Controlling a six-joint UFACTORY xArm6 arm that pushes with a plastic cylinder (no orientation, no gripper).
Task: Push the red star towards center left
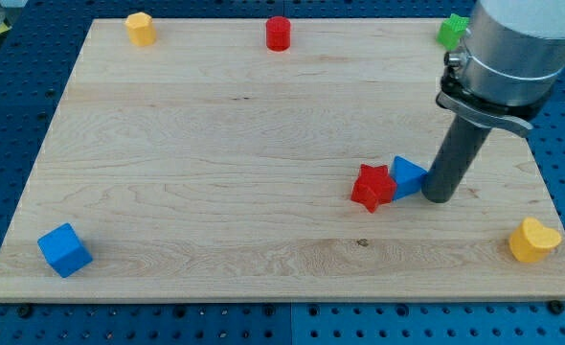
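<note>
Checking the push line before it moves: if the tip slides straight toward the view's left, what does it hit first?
My tip would first meet the blue triangular block, which seems to touch the red star beyond it.

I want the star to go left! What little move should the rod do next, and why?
Probably a short slide toward the view's left. My tip sits just right of the blue block, which touches the red star. All three line up, so pushing left should drive the star, through the blue block, toward the board's center left.
</note>
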